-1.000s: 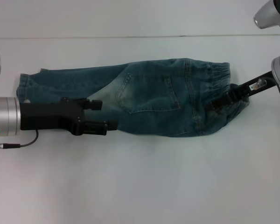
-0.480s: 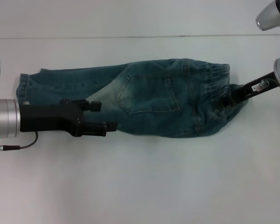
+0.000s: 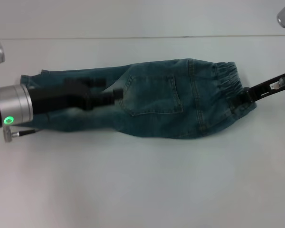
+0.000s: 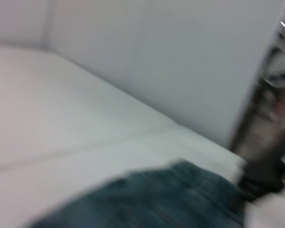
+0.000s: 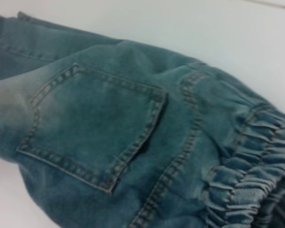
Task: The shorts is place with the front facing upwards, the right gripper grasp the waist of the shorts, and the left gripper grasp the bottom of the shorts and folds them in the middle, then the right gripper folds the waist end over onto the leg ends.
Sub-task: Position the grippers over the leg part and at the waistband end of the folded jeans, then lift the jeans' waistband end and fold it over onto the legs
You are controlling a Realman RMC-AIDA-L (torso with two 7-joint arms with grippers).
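On table (image 3: 142, 190), shorts (image 3: 152, 107) lengthwise left-right, waist (image 3: 226, 78) rightward.

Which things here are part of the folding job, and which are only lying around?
Part of the job:
shorts
waist
leg ends
left end effector, over the legs
right end effector, at the waist

Lying around:
only the table; no loose items visible

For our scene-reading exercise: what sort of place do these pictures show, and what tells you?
Probably a robot test bench: a plain white tabletop against a bare pale wall, holding only blue denim shorts worked by two black tools, left and right.
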